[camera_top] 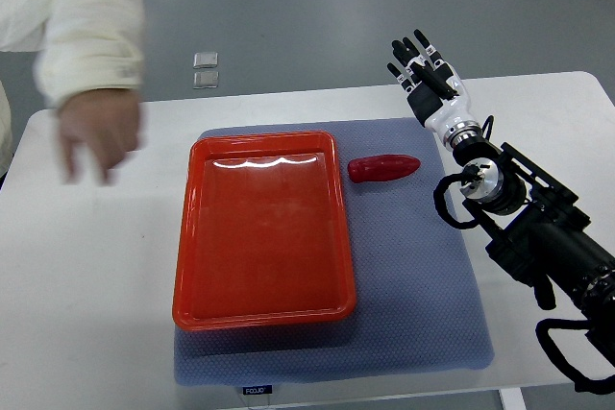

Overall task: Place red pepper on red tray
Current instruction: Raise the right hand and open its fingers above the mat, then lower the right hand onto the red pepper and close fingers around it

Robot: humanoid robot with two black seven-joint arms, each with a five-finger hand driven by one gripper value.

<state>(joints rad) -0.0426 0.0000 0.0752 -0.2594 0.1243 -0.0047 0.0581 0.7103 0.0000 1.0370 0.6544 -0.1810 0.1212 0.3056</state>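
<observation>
From the top view, a white tabletop (pixel 86 276) carries a blue-grey mat (pixel 423 285), and on the mat lies the red tray (pixel 261 229), a rectangular dish with raised rim, bare inside and catching a glare along its far edge; the red pepper (pixel 382 168) lies on the mat just beside the tray's far right corner, apart from the rim, its pointed tip turned to the right; the right hand (pixel 427 72) reaches in from the right edge on a black jointed arm (pixel 538 237) with a white wrist section, and it hangs over the far edge of the tabletop, beyond and to the right of the pepper and well clear of it; its black fingers (pixel 415 48) are stretched out and a little spread, pointing away from the robot, with nothing in their hold; at the upper left a person's hand (pixel 96 133), blurred, with a cream sleeve (pixel 77 21) above it, hangs over the left part of the tabletop, apart from the tray; 2 small clear squares (pixel 205 69) lie on the grey floor beyond the tabletop.
</observation>
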